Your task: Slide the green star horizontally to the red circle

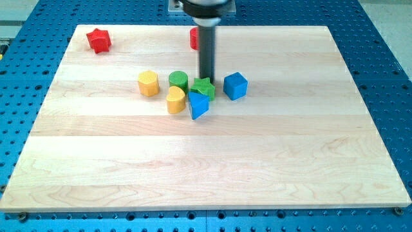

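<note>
The green star (205,88) lies near the board's middle top, between a green round block (178,80) at its left and a blue cube (235,86) at its right. My tip (206,79) stands at the star's top edge, touching or nearly touching it. The red circle (193,38) sits near the board's top edge, mostly hidden behind the dark rod; only its left part shows.
A blue triangular block (198,105) sits just below the star. A yellow heart (176,100) and a yellow hexagonal block (148,83) lie to the left. A red star (98,40) is at the top left. The wooden board (206,161) lies on a blue perforated table.
</note>
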